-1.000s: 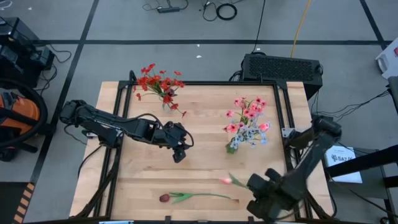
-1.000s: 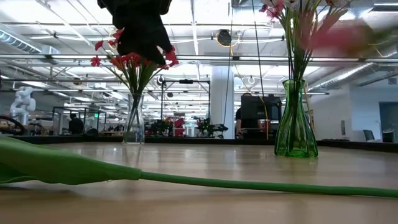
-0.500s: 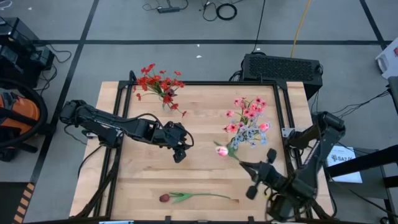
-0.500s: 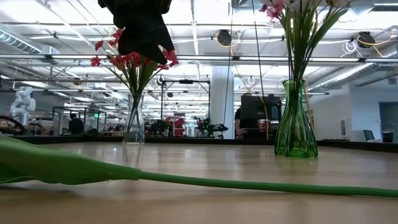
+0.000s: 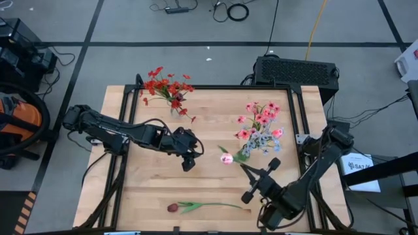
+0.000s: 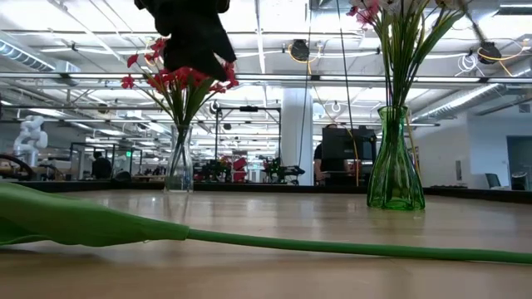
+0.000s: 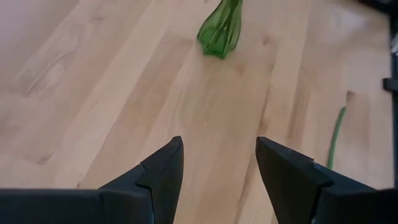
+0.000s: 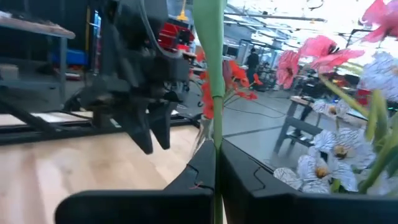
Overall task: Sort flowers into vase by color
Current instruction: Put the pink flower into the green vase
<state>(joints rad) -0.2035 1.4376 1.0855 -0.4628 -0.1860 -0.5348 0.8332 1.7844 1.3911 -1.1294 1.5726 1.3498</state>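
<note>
Most of the sorting looks done. The clear glass vase of bright red cluster flowers [image 5: 168,89] stands at the far left of the pale wooden worktop [image 5: 150,189], and the green glass vase [image 6: 393,170] at the far right already holds pink blossoms with a pale grey-blue bunch [image 5: 261,124].

Two stems are left. One is the pink flower on a thin green stem [image 5: 226,158] now in the right tool [image 5: 256,181], whose fingers are clamped on the stem, as the right wrist view shows with the stalk [image 8: 211,81] pinched between them. The stem's long axis runs from the tool up toward the green vase, the bloom leading, near that vase's base in the high view and well above the worktop. It is not yet in the vase.

The other is the dark red tulip on a long green stem [image 5: 196,207], lying flat along the near edge, head toward the left arm's side, stem running crosswise.

The left tool [image 5: 189,156] hovers mid-worktop, fingers apart and holding nothing.
</note>
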